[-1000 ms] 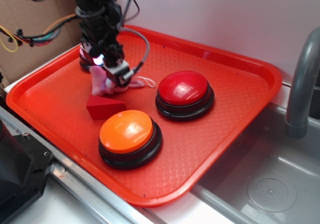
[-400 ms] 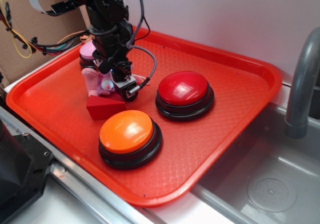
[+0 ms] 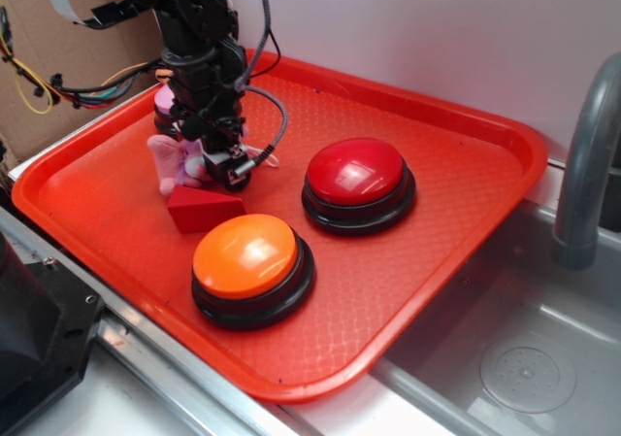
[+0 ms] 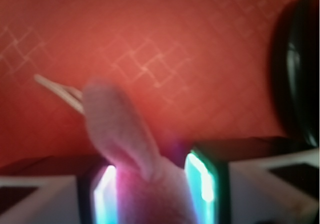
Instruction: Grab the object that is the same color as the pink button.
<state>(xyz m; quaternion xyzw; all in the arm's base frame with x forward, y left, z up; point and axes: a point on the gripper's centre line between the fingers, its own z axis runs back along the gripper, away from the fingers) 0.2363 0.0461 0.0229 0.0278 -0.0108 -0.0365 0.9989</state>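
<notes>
One claw [image 4: 152,194] | narrowly parted, clamped on pink bunny [image 4: 145,184] | ear [image 4: 117,126] sticking out past fingertips

The wrist view is blurry. The pink bunny [image 4: 142,179] is cut off at the bottom edge there. From outside, the arm hides most of the pink button [image 3: 165,101] and part of the bunny. The tap [image 3: 587,164] is cut off at the right edge.
</notes>
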